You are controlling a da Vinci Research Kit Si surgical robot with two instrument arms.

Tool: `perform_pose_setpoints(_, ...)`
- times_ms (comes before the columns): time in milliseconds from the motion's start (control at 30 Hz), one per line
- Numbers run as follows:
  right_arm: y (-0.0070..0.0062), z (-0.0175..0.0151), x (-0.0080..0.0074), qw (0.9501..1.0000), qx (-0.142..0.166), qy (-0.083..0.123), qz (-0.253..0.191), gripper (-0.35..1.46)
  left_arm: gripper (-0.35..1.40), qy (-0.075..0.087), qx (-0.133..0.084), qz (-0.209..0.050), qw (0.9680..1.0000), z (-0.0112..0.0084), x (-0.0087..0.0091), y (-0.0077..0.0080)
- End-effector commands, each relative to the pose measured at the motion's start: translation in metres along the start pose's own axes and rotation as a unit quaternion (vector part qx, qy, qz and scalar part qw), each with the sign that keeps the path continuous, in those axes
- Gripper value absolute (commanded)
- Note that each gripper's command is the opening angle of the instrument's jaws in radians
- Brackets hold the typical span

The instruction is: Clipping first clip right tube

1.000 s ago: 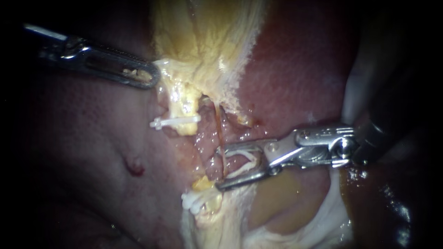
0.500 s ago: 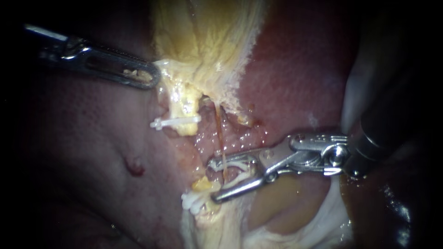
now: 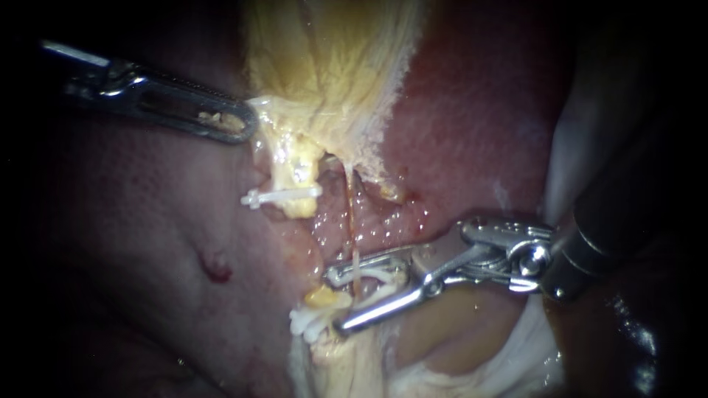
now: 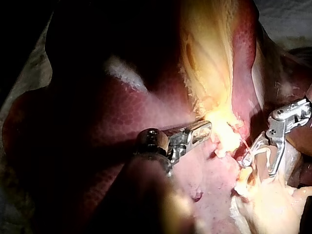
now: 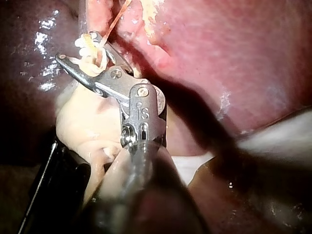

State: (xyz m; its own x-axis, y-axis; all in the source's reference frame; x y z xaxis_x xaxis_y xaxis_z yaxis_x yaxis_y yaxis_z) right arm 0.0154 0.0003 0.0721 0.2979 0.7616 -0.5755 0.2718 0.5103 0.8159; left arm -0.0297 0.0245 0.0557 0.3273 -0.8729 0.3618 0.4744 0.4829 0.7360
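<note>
The right tube (image 3: 351, 221) is a thin orange strand. It runs lengthwise from the gallbladder (image 3: 332, 59) above down to the pale tissue below, over the liver (image 3: 472, 125).

The right instrument (image 3: 335, 298) reaches it from the side, so its jaws lie almost square across the tube's long axis. The jaws stand apart with a white clip (image 3: 380, 276) loaded between them. The low part of the tube passes through the gap, 1 jaw on each side of it. Neither jaw looks pressed onto it yet.

A 2nd clip (image 3: 280, 195) sits well to the tube's left on a thicker yellow stump. A 3rd white piece (image 3: 306, 320) lies just beside the tube's lower end.

The left instrument (image 3: 247, 125) is farther from the tube, up and to its left. Its jaws appear clenched on the gallbladder's edge, which keeps the tube stretched.

The right instrument is the nearer one. As I judge it, closing depends on the tube sitting deep enough inside the clip.
</note>
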Motion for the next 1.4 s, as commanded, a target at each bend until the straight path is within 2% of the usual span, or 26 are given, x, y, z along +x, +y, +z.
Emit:
perform_pose_setpoints(33,0.0,0.0001,0.0,1.0,0.001,0.002,0.0,0.48,-0.35,0.0,0.0,0.0,1.0,0.0,0.0,0.0)
perform_pose_setpoints(367,-0.0008,0.0015,0.0005,0.9997,0.012,0.021,0.008,0.48,-0.35,0.0,0.0,0.0,1.0,0.0001,0.0,0.0)
perform_pose_setpoints(633,-0.0008,0.0027,0.0009,0.9995,0.015,0.027,0.007,0.48,-0.35,0.0,0.0,0.0,1.0,0.0001,-0.0001,0.0)
perform_pose_setpoints(1033,-0.0003,0.004,0.0004,0.9996,0.013,0.025,0.005,0.49,-0.35,0.0,0.0,0.0,1.0,0.0002,-0.0001,0.0)
perform_pose_setpoints(1400,-0.0016,0.0036,0.0001,0.9992,0.032,0.017,0.014,0.48,-0.35,0.0,0.0,0.0,1.0,0.0001,-0.0001,0.0)
